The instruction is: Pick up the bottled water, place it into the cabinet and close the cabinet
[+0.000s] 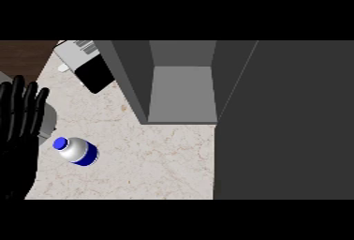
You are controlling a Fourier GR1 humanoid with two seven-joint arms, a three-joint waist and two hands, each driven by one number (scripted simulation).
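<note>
Resting at the view's left edge, the left hand point(15, 136) is black and glossy, its fingers straight, held apart and pointing up, closed on nothing. Just right of the hand, near its palm but not touching it, sits the bottled water point(77, 151): a stubby, rounded, silvery-white bottle with a blue cap toward the hand and a blue band at its far end; whether it stands or lies I cannot tell. It rests on the worktop point(152, 164), a pale beige stone surface with faint brown veining. Up and right of the fingertips lies a flat, boxy appliance point(86, 63), light grey with a black panel. Further right of the hand the cabinet point(183, 93) stands open, a matte grey box with plain flat walls, and its door point(283, 122) is a broad dark grey slab filling the right side
</note>
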